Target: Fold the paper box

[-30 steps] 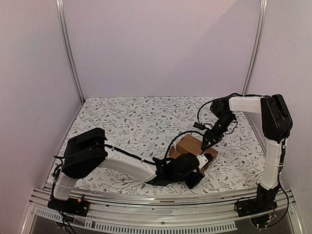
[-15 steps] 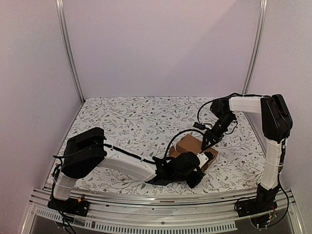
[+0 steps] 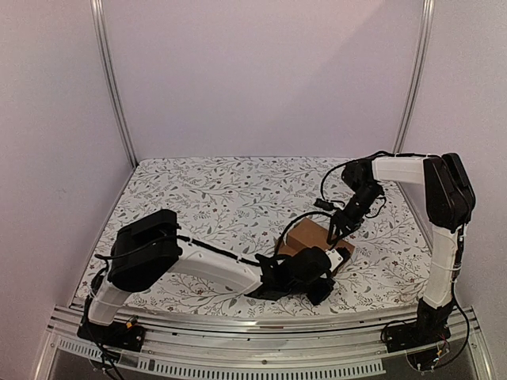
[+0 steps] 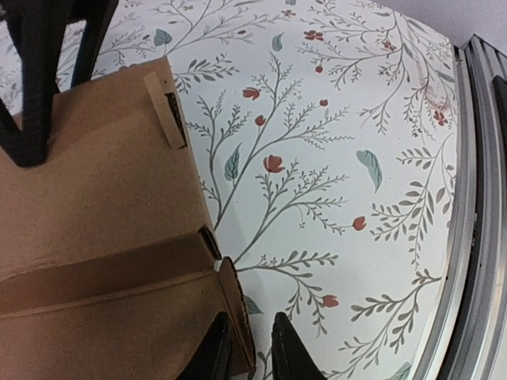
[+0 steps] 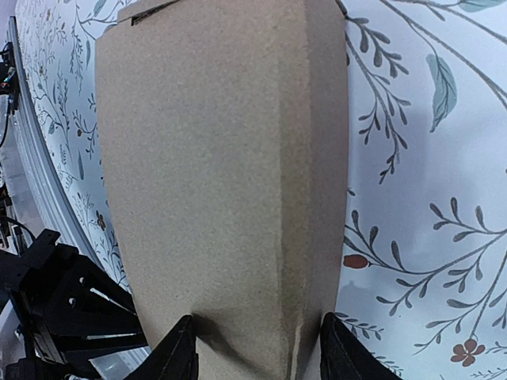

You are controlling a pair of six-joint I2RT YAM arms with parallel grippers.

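- The paper box (image 3: 310, 234) lies right of centre on the floral cloth (image 3: 206, 198).
- Right gripper (image 5: 257, 352) clamps its far end.
- Left gripper (image 4: 252, 352) narrowly straddles a near corner flap; whether it pinches is unclear.

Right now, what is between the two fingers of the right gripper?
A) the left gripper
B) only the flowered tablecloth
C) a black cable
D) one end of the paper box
D: in the right wrist view the right gripper has one finger on each side of the brown paper box.
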